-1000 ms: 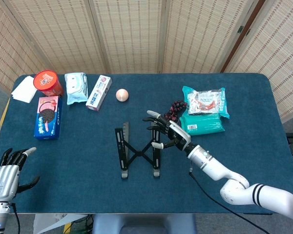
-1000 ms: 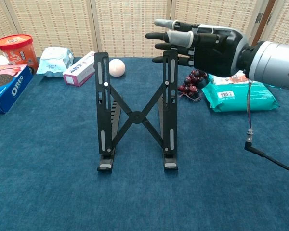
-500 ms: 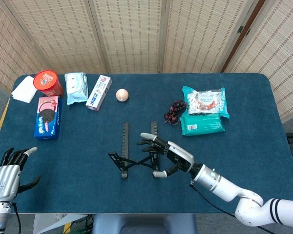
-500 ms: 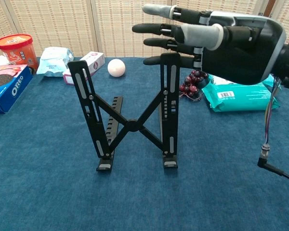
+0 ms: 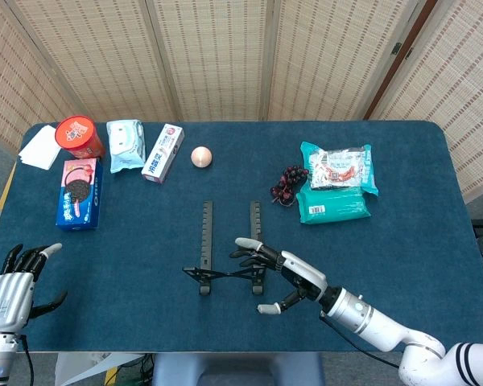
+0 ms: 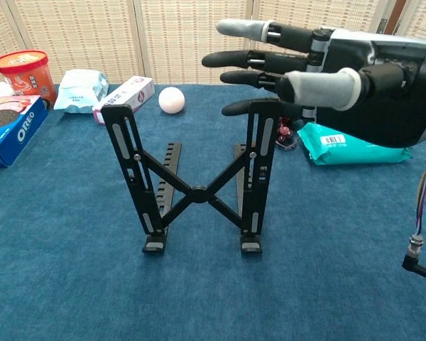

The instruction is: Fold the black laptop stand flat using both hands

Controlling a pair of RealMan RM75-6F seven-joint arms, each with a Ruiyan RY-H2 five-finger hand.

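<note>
The black laptop stand (image 5: 228, 255) (image 6: 195, 190) stands in the middle of the blue table, its two upright bars joined by a crossed brace. My right hand (image 5: 285, 276) (image 6: 326, 79) hovers at the top of the stand's right bar with fingers stretched out and apart, a fingertip touching the bar's top end, nothing gripped. My left hand (image 5: 12, 281) hangs at the table's near-left corner, well away from the stand, fingers spread and empty; the chest view does not show it.
Behind the stand lie a pale ball (image 5: 201, 156), a pink-and-white box (image 5: 163, 152), a wipes pack (image 5: 125, 145), a red tub (image 5: 78, 137), a cookie box (image 5: 80, 191), dark grapes (image 5: 286, 184) and teal snack packs (image 5: 336, 190).
My right hand has drawn back toward the near edge of the table, pulling the stand's upper bars forward and more upright. The left hand has stayed still.
</note>
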